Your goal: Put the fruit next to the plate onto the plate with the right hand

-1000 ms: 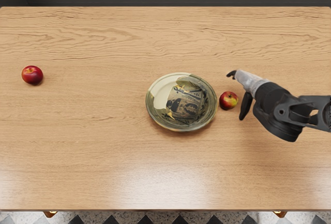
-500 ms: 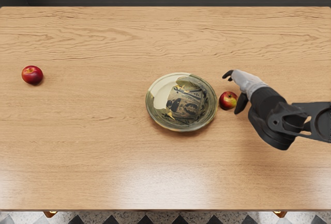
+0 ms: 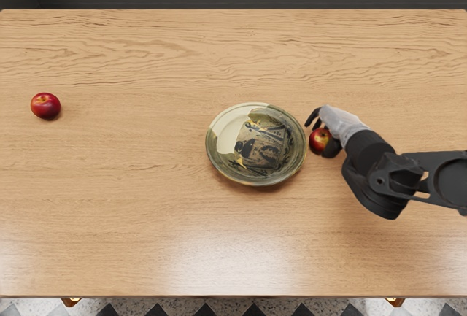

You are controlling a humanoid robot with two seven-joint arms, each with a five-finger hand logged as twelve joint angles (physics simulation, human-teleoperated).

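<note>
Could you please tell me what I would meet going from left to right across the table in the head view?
Red apple at far left → round glazed ceramic plate → small red-and-yellow apple beside the plate → dark right forearm. The robot hand overlaps that second apple.

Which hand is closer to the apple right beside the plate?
Right. The right hand sits against the apple, on its side away from the plate; the left hand is out of view.
</note>
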